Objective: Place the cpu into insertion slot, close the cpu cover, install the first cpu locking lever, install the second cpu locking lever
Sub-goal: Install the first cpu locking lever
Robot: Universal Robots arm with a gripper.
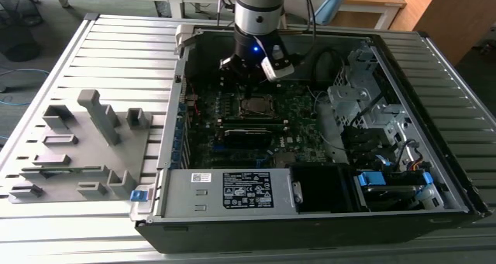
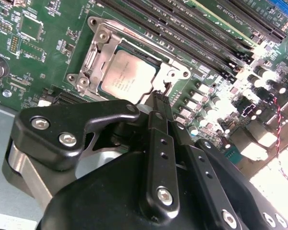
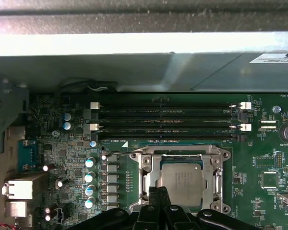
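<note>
The cpu (image 3: 182, 181), a silver-grey square chip, lies flat in the insertion slot (image 1: 256, 106) on the green motherboard. The cpu cover (image 3: 151, 168), a silvery frame, lies down around the chip, also seen in the second wrist view (image 2: 97, 53). A thin metal locking lever (image 3: 168, 152) runs along the slot's side nearest the long memory slots. My gripper (image 3: 157, 194) is shut with nothing between its black fingers (image 2: 159, 120), its tips low over the socket's edge beside the cpu (image 2: 127, 79). In the exterior view the gripper (image 1: 248, 85) hangs just above the socket.
Long black memory slots (image 3: 168, 117) run beside the socket, with a row of capacitors (image 3: 90, 182) at its other side. The case holds a power supply (image 1: 232, 190), drive cages (image 1: 372, 119) and cables. A grey fixture (image 1: 78, 142) stands outside at the exterior view's left.
</note>
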